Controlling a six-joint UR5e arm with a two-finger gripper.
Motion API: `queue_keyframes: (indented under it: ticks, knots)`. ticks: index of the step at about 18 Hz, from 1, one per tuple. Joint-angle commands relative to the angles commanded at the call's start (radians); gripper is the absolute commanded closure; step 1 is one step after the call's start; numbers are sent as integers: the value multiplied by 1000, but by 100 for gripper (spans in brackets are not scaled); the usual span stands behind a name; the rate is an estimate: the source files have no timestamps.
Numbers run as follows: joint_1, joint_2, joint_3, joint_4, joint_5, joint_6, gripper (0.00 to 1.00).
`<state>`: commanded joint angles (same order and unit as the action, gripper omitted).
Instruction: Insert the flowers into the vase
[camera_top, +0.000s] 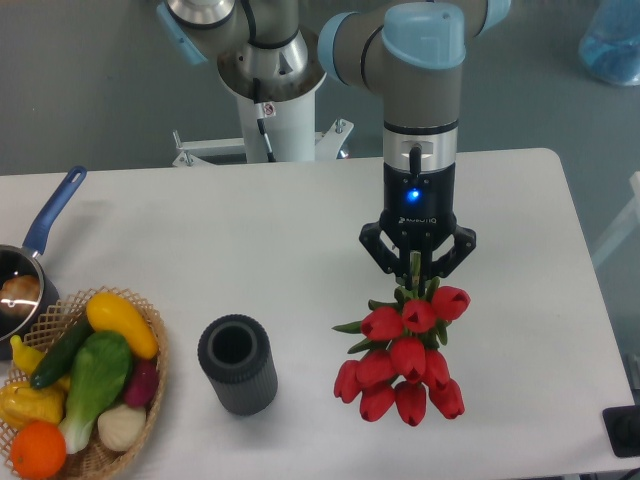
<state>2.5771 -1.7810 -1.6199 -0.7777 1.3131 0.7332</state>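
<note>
One arm: the UR5e reaches down over the right half of the table (250, 230), wrist tilted, a blue light lit on it.
Gripper: the gripper (417, 268) has its two fingers closed on the green stems of the flowers.
Flowers: the flowers (408, 358), a bunch of red tulip buds, hang heads toward the table's front edge, right of centre; whether the buds touch the tabletop cannot be told.
Vase: the vase (238, 364) stands upright near the front edge, left of the flowers and apart from them, mouth open.
Basket: a wicker basket (152, 375) of fruit and vegetables sits at the front left corner.
Saucepan: a blue-handled saucepan (40, 240) lies at the left edge.
</note>
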Motion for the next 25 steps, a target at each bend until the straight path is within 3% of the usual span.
queue_keyframes:
  ticks: [25]
  knots:
    - [25,2,29,8,-31,-11,90]
